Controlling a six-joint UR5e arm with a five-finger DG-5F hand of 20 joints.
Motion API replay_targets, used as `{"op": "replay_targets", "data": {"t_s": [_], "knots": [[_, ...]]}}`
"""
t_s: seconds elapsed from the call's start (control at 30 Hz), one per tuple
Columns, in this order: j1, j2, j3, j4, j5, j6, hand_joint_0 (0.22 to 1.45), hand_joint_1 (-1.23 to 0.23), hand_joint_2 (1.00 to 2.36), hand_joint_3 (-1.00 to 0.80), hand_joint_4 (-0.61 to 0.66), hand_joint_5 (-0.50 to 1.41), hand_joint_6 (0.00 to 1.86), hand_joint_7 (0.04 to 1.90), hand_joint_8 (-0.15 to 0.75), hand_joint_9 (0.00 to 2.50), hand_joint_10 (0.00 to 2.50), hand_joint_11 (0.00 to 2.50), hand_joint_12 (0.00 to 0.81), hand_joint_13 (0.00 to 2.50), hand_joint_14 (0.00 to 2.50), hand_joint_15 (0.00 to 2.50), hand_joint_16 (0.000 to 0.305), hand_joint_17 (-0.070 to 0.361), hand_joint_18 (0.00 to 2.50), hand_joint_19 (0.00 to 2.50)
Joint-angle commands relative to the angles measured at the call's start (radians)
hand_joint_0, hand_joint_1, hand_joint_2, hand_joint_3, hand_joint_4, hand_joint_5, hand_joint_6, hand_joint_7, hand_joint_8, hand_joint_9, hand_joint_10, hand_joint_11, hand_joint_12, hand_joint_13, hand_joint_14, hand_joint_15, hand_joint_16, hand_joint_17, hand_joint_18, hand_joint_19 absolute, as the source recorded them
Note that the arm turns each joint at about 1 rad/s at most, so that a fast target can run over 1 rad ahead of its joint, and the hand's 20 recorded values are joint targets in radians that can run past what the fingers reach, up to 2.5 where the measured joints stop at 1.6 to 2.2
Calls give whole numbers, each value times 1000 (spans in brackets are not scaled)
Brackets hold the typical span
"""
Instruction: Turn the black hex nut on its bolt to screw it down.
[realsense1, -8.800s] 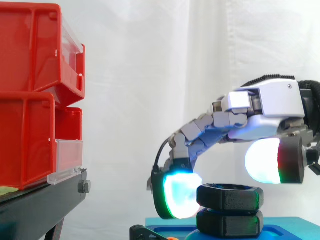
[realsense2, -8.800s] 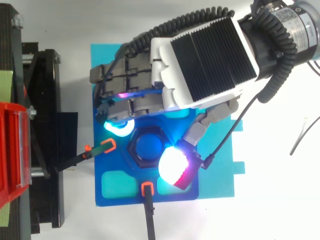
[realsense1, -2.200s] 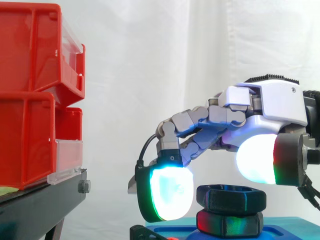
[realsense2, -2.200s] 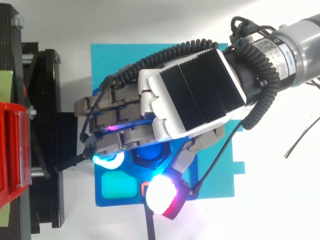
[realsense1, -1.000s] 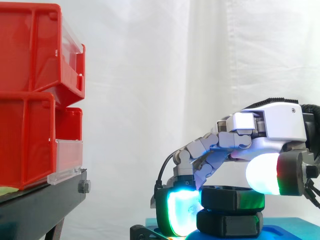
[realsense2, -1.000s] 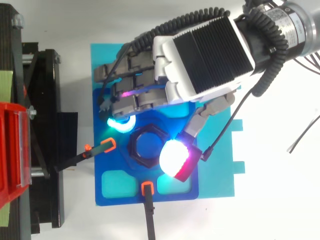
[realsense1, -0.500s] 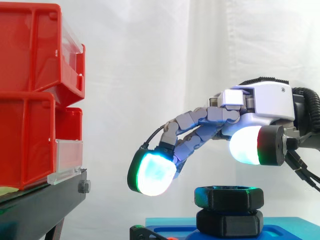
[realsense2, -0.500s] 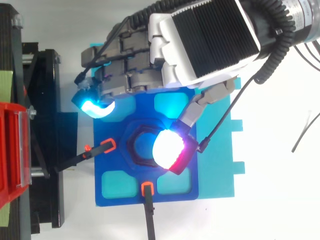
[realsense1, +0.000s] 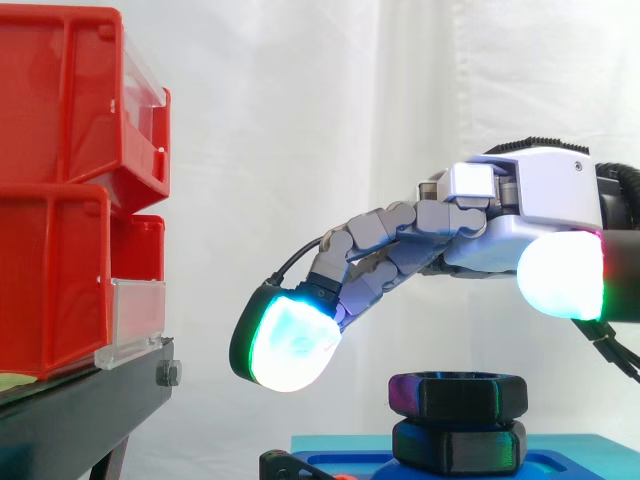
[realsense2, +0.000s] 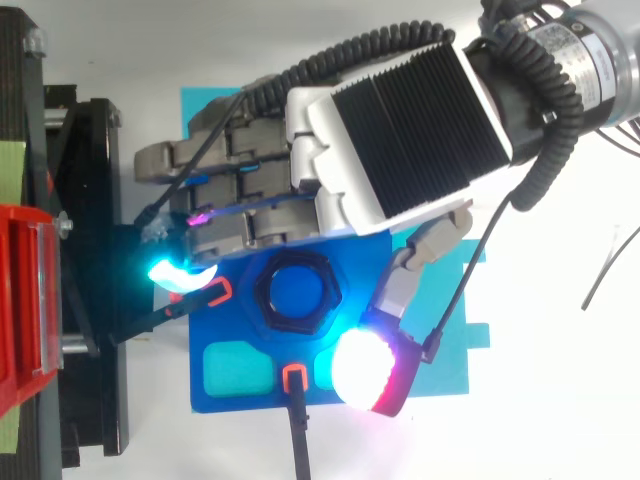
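The black hex nut (realsense1: 457, 393) (realsense2: 297, 291) sits on its blue bolt, above a second black hex piece (realsense1: 458, 445) on the blue fixture plate (realsense2: 240, 368). My hand (realsense1: 520, 215) (realsense2: 395, 120) hovers above the nut without touching it. Its fingers (realsense1: 290, 345) stretch out to the left, relaxed, with a glowing cyan tip. The thumb pad (realsense1: 562, 277) (realsense2: 368, 370) glows white to the right of the nut. The hand is open and holds nothing.
Red bins (realsense1: 75, 190) stand on a black stand (realsense1: 80, 410) at the left. Two orange-tipped black clamps (realsense2: 210, 295) (realsense2: 294, 378) grip the blue plate, which lies on a cyan sheet (realsense2: 440, 345). A thin loose cable (realsense2: 610, 262) lies at the right.
Several seconds ago the fingers and thumb were down around the nut. They have let go, lifted, and spread apart; the thumb has swung out to the right, the fingers further left.
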Motion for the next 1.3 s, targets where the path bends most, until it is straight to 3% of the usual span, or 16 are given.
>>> {"op": "replay_targets", "data": {"t_s": [0.0, 0.27, 0.5, 0.87, 1.27], "knots": [[14, 0, 2, -2, 2, 0, 263, -309, 1000, -500, 304, -187, 502, 732, 374, 456, 4, 172, 471, 323, 0, 30, 77, 174, 494, 315], [40, 0, 0, -14, 28, 12, 303, -183, 1000, -500, 373, -148, 503, 948, 383, 520, 5, 224, 462, 358, 0, 47, 74, 166, 520, 321], [51, 0, 0, -37, 34, 11, 343, -140, 1000, -500, 397, -101, 500, 1210, 389, 592, 7, 293, 444, 397, 2, 60, 70, 157, 567, 335], [44, 0, -1, -82, 32, 2, 381, -173, 1000, -500, 350, -145, 759, 890, 392, 704, 12, 431, 423, 448, 3, 87, 65, 145, 619, 353], [17, 0, 0, -83, 28, -5, 392, -182, 1000, -500, 348, -152, 792, 855, 395, 760, 11, 501, 420, 482, 3, 101, 64, 143, 644, 360]]}}
